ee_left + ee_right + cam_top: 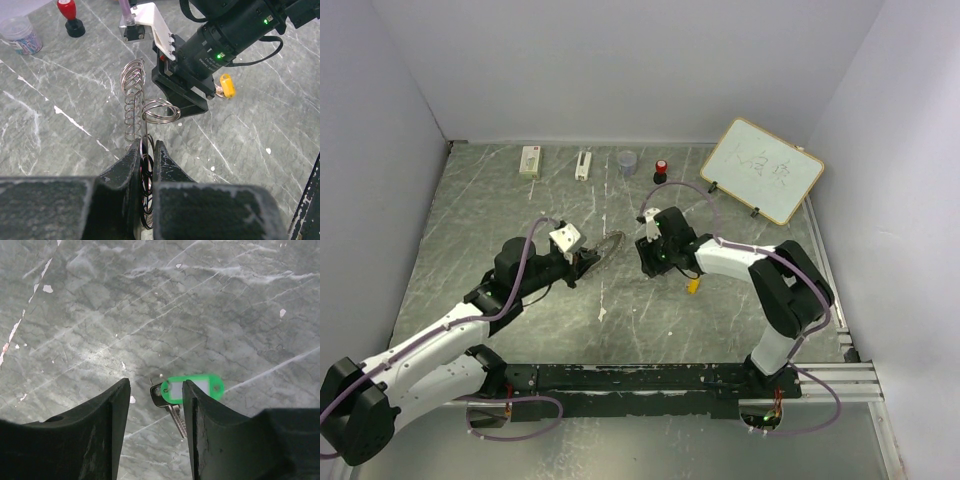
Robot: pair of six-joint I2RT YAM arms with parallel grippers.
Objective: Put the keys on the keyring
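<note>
Green key (192,389) lies flat on the table (150,300). Its plastic tag has a white label, and a silver blade points toward the camera. It sits in the gap of the right gripper (155,385), whose jaws stand apart. The tag's right end runs behind one finger, and whether it touches that finger I cannot tell. From above, this key is hidden under the right gripper (647,262).

Yellow key (693,285) lies on the table just beside the right forearm, apart from the green one. In the left wrist view the yellow key (227,85) shows next to the black wrist block.

Left of them the keyring (611,244) is held off the table, standing on edge between the two grippers. The left gripper (146,147) is clamped on its lower rim. Thin wire loops of the keyring (145,110) rise from the pinch toward the right arm. No key hangs on it.

Along the far edge of the table stand a cup (626,161) and a red-topped knob (661,172). A whiteboard (760,170) leans at the far right.
</note>
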